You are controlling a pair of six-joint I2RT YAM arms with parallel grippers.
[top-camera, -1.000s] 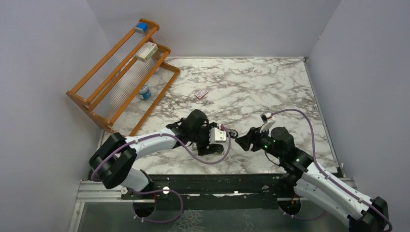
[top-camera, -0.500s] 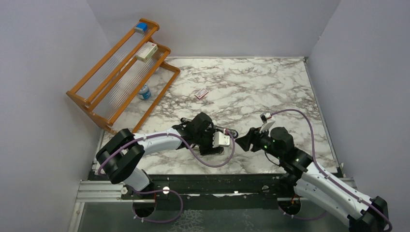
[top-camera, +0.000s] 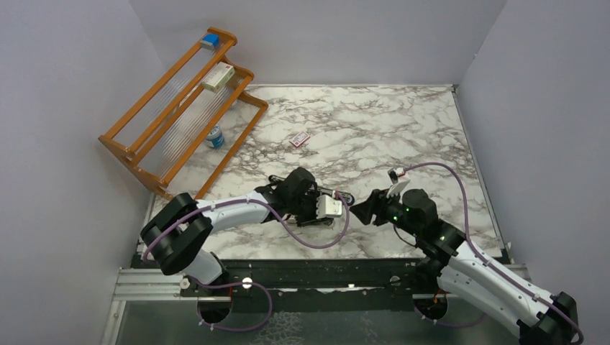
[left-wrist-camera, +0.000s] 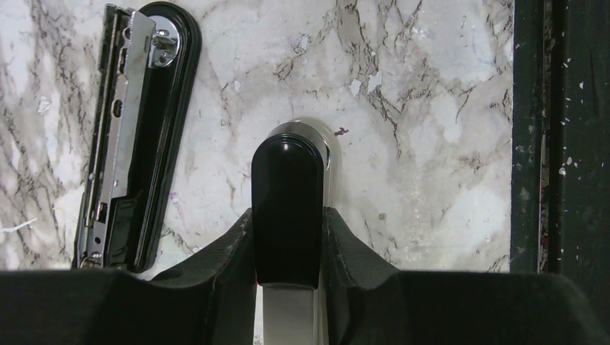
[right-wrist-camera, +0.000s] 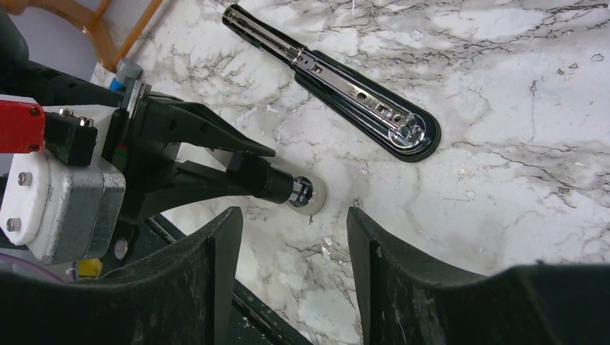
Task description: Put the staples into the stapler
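The stapler [left-wrist-camera: 137, 129] lies opened out on the marble, its black body [right-wrist-camera: 352, 90] up and the silver rail showing. My left gripper [left-wrist-camera: 288, 215] is shut on a separate-looking black arm with a silver edge [left-wrist-camera: 288, 180]; its rounded tip [right-wrist-camera: 298, 190] rests near the table. Whether that arm joins the rest of the stapler is hidden. In the top view the left gripper [top-camera: 332, 208] sits just left of my right gripper [top-camera: 363, 205], which stands open and empty [right-wrist-camera: 291, 215], aimed at the arm's tip. A small red-and-white staples packet [top-camera: 300, 139] lies farther back; no loose strips show.
A wooden rack [top-camera: 180, 100] leans at the back left, holding a blue box [top-camera: 209, 41] and a white-and-red box [top-camera: 218, 77], with a small bottle [top-camera: 214, 136] at its foot. The black mounting rail [left-wrist-camera: 554, 144] runs along the table's near edge.
My left gripper has closed from wide open onto the black arm and shifted slightly right and nearer. The right arm has stayed still.
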